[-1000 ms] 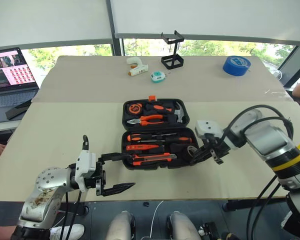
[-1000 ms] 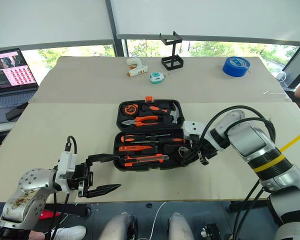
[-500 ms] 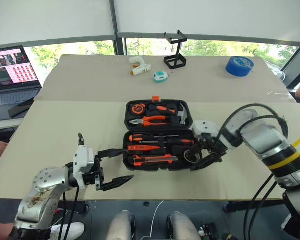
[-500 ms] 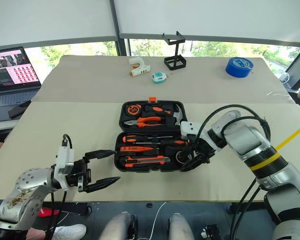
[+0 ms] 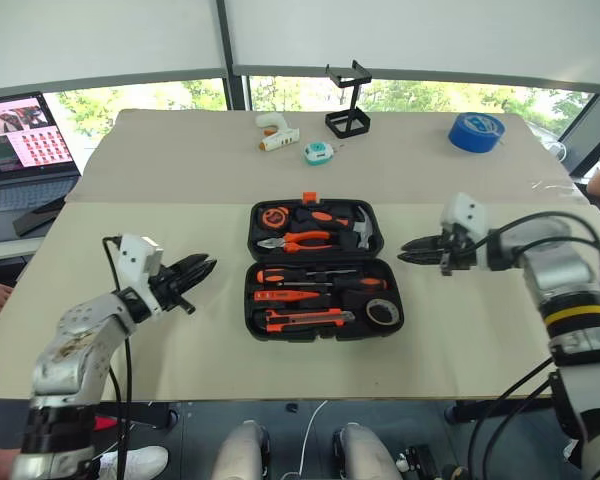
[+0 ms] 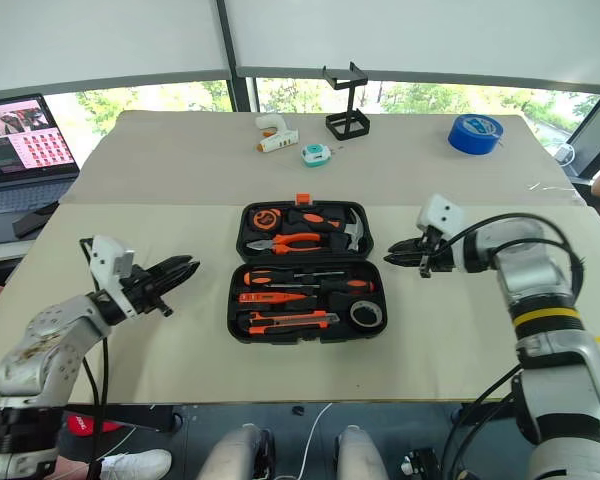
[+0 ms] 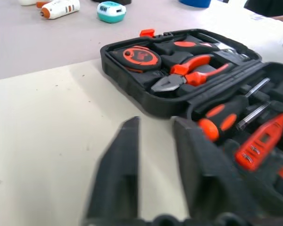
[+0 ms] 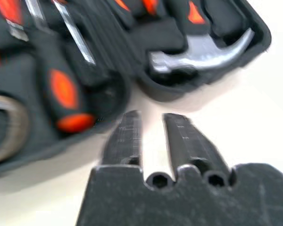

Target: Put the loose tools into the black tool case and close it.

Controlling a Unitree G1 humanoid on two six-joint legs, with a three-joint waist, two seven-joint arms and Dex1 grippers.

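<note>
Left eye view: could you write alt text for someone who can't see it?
An open black tool case full of tools lies on a table, flanked by the slightly open left gripper and slightly open right gripper.

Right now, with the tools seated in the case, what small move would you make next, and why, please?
Probably bring the left gripper and right gripper, both slightly open and empty, to the far half of the black tool case to fold it shut. The case lies open and flat, the screwdrivers, utility knife and small tape roll already sit in it.
</note>
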